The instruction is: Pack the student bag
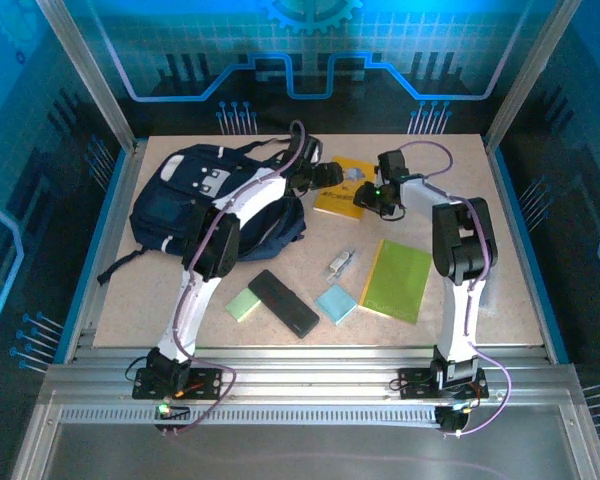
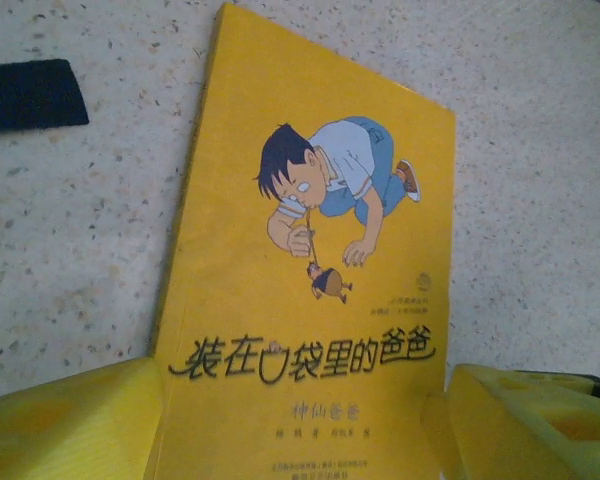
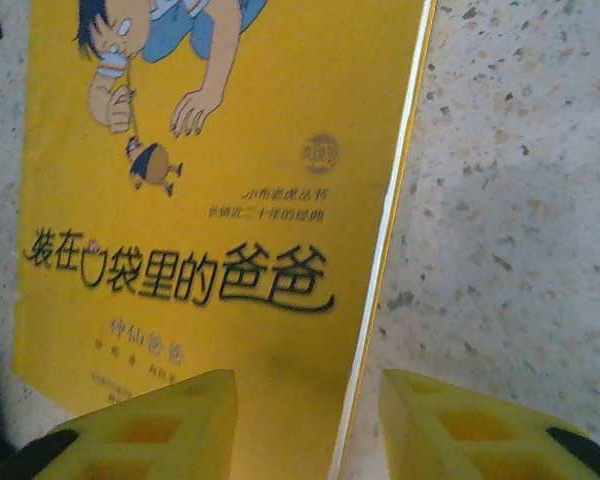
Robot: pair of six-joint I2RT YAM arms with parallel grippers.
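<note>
The student bag [image 1: 195,195], a dark navy backpack, lies at the back left of the table. Just right of it lies a yellow book [image 1: 342,185] with a cartoon boy on its cover [image 2: 310,270]. My left gripper [image 1: 328,176] is over the book's left side. In the left wrist view it [image 2: 300,430] is open, its yellow fingers [image 2: 70,420] wide apart on either side of the cover. My right gripper [image 1: 368,196] is at the book's right side. It [image 3: 310,425] is open, with the edge of the book [image 3: 230,150] lying between its fingers [image 3: 150,430].
In front lie a black rectangular case [image 1: 283,302], a pale green pad [image 1: 243,304], a light blue pad [image 1: 336,303], a small silvery item [image 1: 342,264] and a green notebook [image 1: 399,279]. A black strap [image 2: 30,92] lies on the table left of the book.
</note>
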